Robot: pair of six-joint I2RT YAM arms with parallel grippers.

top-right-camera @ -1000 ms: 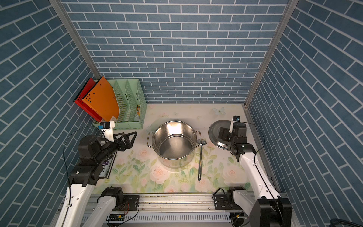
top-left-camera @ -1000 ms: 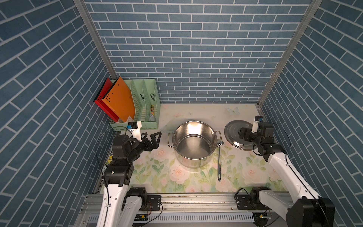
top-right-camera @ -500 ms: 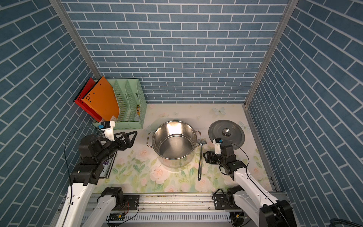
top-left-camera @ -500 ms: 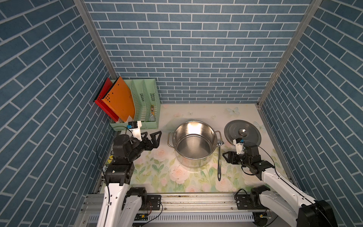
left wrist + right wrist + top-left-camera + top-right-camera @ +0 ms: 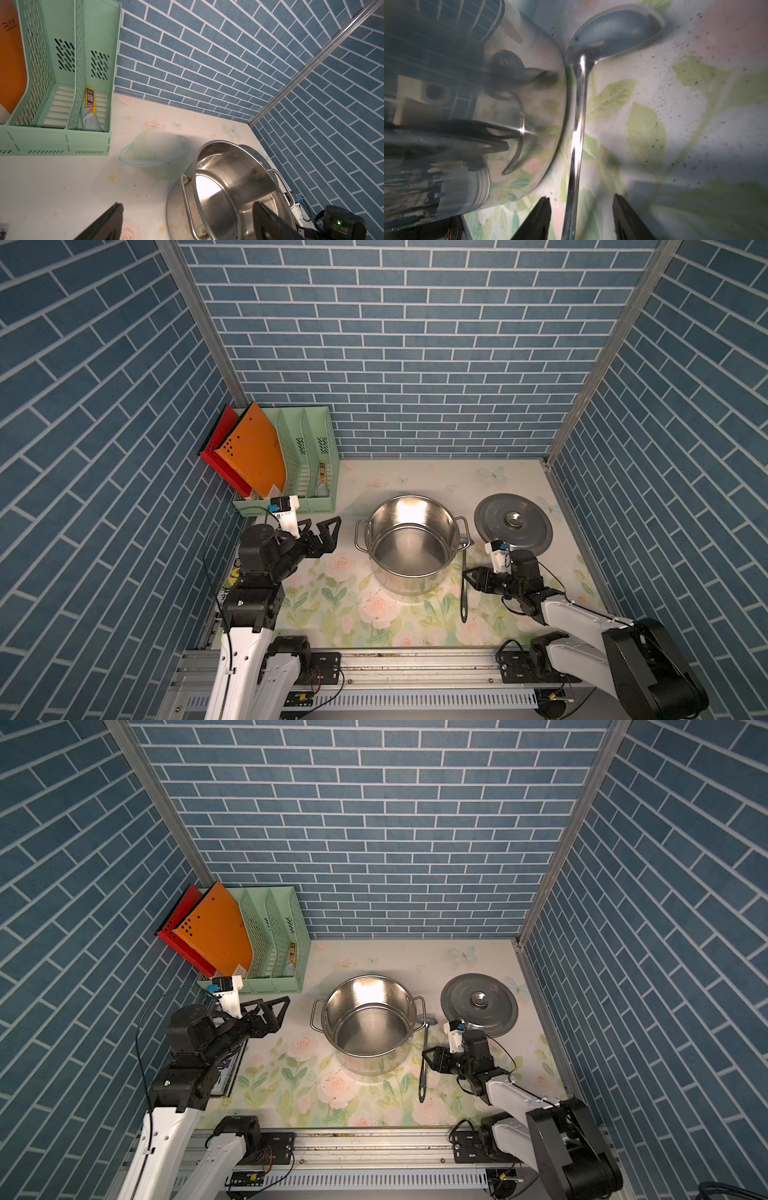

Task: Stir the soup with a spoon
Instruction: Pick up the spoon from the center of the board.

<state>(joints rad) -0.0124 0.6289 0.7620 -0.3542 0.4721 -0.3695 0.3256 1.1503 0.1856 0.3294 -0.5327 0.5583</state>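
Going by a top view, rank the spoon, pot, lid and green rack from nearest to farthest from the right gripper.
1. Spoon: its handle lies between the right gripper's open jaws.
2. Pot, just left of the spoon, and lid, behind the gripper: too close to call.
3. Rack: far-left corner, by the wall.

Arms: white tubular links (image 5: 243, 659) joining black motor housings (image 5: 259, 549).
Left gripper (image 5: 323, 526): showing black triangular frame fingers.
Cable (image 5: 204, 556): thin black wire — looping.
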